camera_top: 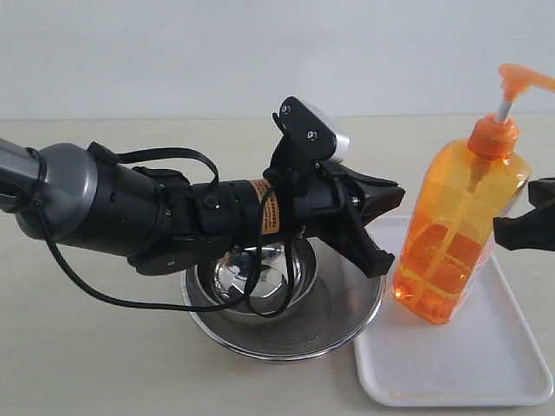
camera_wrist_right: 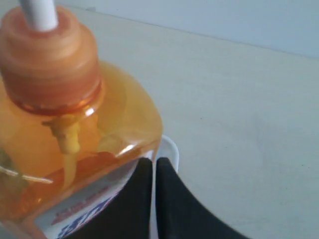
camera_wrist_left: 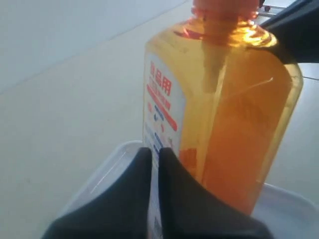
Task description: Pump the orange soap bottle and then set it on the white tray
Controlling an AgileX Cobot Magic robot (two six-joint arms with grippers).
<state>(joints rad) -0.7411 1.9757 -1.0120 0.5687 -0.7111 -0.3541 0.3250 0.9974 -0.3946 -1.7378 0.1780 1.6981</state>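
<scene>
The left arm (camera_top: 113,208) is black, with a grey metal joint (camera_top: 65,186), an orange warning label (camera_top: 264,208) and loose black cables (camera_top: 165,152). Its wrist camera (camera_top: 316,134) sits in a silver-edged black bracket with two screws. Below it are tapered black fingers (camera_top: 373,253).

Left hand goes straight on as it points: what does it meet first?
The orange soap bottle, on the white tray; the shut left hand points at its labelled upper side. Depth between them is unclear.
</scene>
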